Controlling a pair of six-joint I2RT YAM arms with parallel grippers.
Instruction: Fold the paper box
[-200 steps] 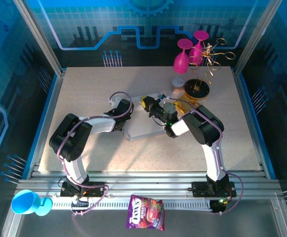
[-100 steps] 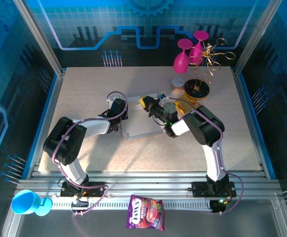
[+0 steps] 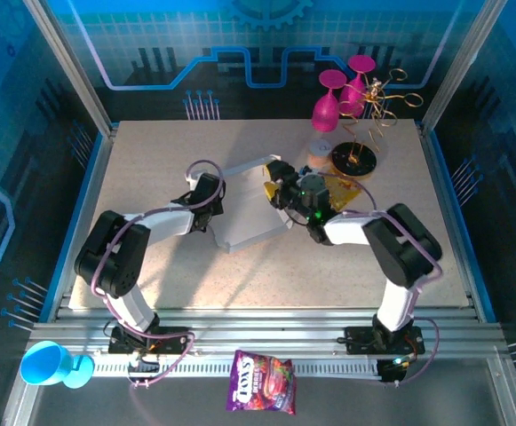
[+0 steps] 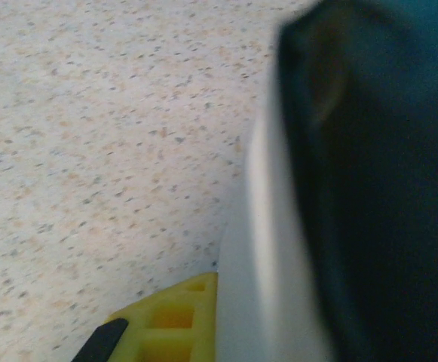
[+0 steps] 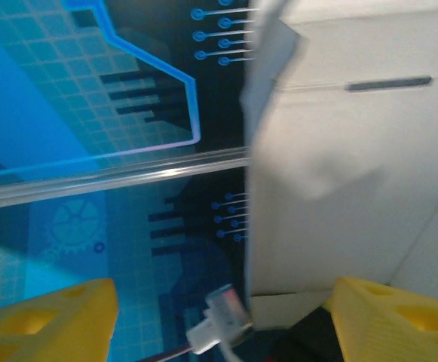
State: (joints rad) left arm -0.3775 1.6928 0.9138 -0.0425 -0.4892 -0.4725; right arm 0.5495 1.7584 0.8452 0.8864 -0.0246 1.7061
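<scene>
Counter point(image 3: 151, 151) surface is speckled and level; both arms reach across it toward its middle. Paper box point(image 3: 253, 215) lies there as a partly opened white cardboard blank, between the two arms, with one panel raised off the counter. Left gripper point(image 3: 213, 209) stands at the blank's left edge. In the left wrist view one yellow finger point(image 4: 169, 326) lies just beside a white cardboard edge point(image 4: 256, 286), but the rest is blurred, so it cannot be told whether this gripper is closed on the card. Right gripper point(image 3: 273, 187) stands at the far right corner of the blank. In the right wrist view its yellow fingers point(image 5: 53, 317) are spread wide, with the raised panel point(image 5: 354, 173) in the gap and nothing clamped. That panel carries a narrow slot point(image 5: 388, 84) and a small flap point(image 5: 274, 53) at its edge. Handling judgement: the card is thin, light and springy, stiff only between creases. It will likely slide on the counter and dent under a hard pinch. Take hold at a panel edge close to a crease, not on a small flap, and brace the opposite side.
</scene>
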